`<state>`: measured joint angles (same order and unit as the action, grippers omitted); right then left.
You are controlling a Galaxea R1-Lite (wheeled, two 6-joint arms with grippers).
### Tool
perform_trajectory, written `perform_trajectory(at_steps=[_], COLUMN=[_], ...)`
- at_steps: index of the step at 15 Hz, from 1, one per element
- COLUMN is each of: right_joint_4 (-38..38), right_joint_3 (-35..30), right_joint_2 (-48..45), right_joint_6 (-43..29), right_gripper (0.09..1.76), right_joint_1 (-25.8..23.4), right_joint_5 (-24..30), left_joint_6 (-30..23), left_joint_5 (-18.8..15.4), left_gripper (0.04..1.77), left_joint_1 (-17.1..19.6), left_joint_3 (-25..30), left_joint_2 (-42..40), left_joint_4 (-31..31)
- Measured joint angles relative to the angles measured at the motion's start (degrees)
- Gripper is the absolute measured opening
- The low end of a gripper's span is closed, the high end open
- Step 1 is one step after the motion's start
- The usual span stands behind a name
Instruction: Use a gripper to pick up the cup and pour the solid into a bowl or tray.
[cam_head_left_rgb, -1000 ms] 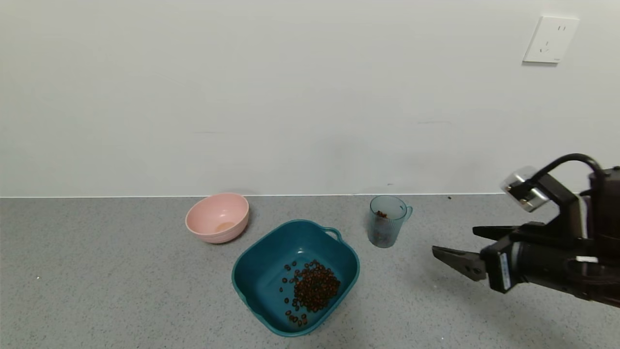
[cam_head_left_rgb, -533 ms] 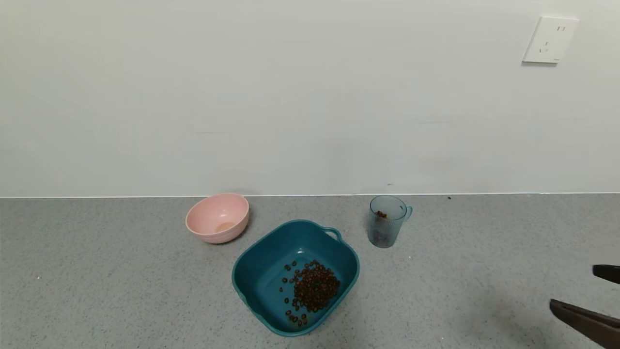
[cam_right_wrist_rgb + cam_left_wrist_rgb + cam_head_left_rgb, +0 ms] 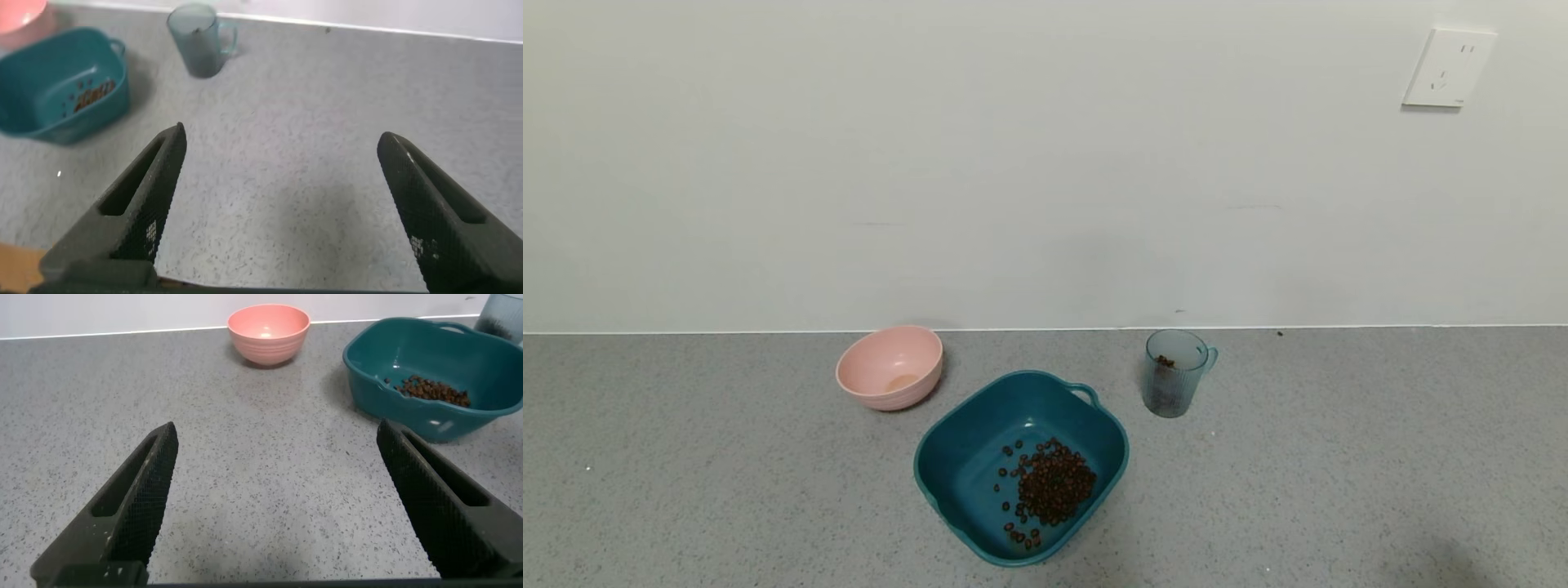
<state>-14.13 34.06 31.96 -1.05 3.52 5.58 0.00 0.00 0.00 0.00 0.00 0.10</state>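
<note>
The cup (image 3: 1176, 373) stands upright on the counter (image 3: 1339, 457) at about two o'clock from the teal basin (image 3: 956, 498), where most of the beans (image 3: 1052, 488) lie heaped, though a few dark bits cling inside the cup. Both the right gripper (image 3: 282, 204) and the left gripper (image 3: 274, 502) hang spread wide and empty, well apart from everything. I'd worry those leftovers get counted as poured, or that a hasty reach tips the light cup or nudges the pink bowl (image 3: 889, 366) at ten o'clock.

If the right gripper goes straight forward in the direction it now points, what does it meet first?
Probably nothing soon: the open right gripper points over bare counter. The cup and the teal basin lie off to one side of that line, though depth is hard to judge.
</note>
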Motion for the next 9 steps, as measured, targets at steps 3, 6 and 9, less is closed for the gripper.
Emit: perform_trajectory(at_steps=[3,6,9], right_joint_4=[0.05,0.05,0.29], right_joint_3=[-1.51,-3.44,-4.52], right_joint_2=[-6.89,-13.12,-17.82], right_joint_6=[0.61,1.51,1.67], right_gripper=[1.70,1.70,1.70], right_joint_1=[-3.30,-4.49,-4.95], right_joint_5=[1.06,1.02,-0.35], left_joint_6=[0.00,0.00,0.00], left_joint_5=[0.00,0.00,0.00], left_gripper=[1.75,1.75,1.75], left_joint_1=[0.00,0.00,0.00], left_joint_3=[0.00,0.00,0.00], left_joint_2=[0.00,0.00,0.00], left_joint_4=[0.00,0.00,0.00])
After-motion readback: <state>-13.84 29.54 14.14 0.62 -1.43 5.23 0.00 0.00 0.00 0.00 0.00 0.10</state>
